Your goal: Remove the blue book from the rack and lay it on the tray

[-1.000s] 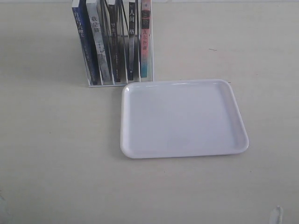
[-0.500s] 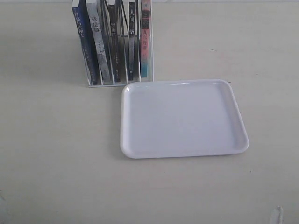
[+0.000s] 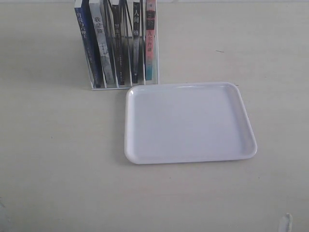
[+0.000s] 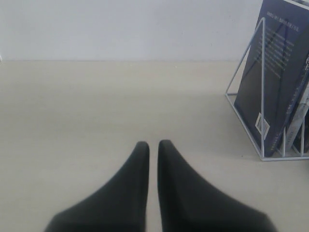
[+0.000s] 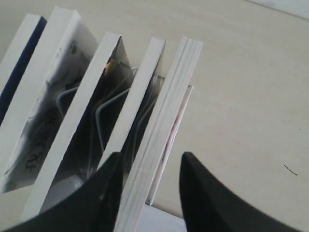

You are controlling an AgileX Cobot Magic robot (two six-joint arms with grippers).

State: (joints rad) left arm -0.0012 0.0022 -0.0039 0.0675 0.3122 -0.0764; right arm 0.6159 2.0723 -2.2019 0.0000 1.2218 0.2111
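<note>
The white wire rack stands at the back left of the table with several upright books. The blue book fills its leftmost slot, dark blue spine facing out. Its purplish-grey back shows behind the rack wires in the left wrist view. The white tray lies empty just in front and to the right of the rack. My left gripper is shut over bare table, apart from the rack. My right gripper is open above the rack, its fingers either side of the rightmost book's top edge; the blue book is at the far end.
The other books in the rack include a grey-white-spined one and a pink-and-teal-spined one at the right end. Plain beige table surrounds the rack and tray. Neither arm shows clearly in the exterior view.
</note>
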